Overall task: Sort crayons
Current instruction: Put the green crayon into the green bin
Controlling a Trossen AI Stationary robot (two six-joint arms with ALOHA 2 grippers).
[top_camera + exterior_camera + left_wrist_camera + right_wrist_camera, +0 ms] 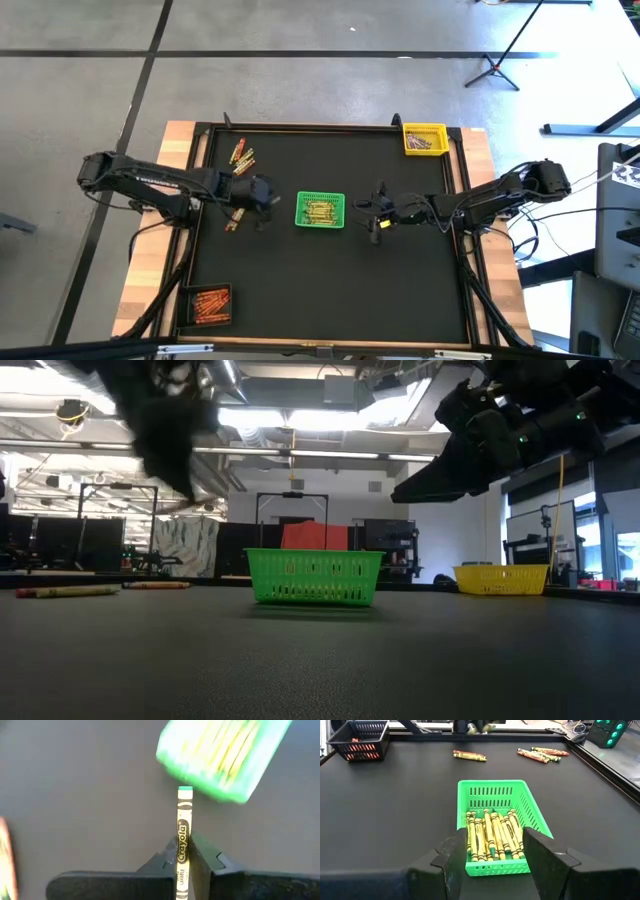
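Observation:
My left gripper (262,196) hovers above the black mat just left of the green basket (321,210), shut on a green crayon (184,827). The green basket holds several crayons (492,837) lying in it. My right gripper (497,870) stands open just right of the green basket, clear of it, its fingers showing on either side of the basket's near end. Loose crayons lie flat on the mat at the far left (242,155) and below the left gripper (236,221). My left gripper pinches the green crayon between its two fingers at the wrapper's lower half (183,854). The crayon lies along the fingers and sticks out past them, its green tip (185,792) pointing forward. The fingers slant down from the table's left. The crayon is lifted clear of the mat.
A yellow basket (424,138) stands in the far right corner and a black basket (207,305) with orange crayons in the near left corner. A raised frame (300,127) edges the mat. Bare mat lies across the near middle and right.

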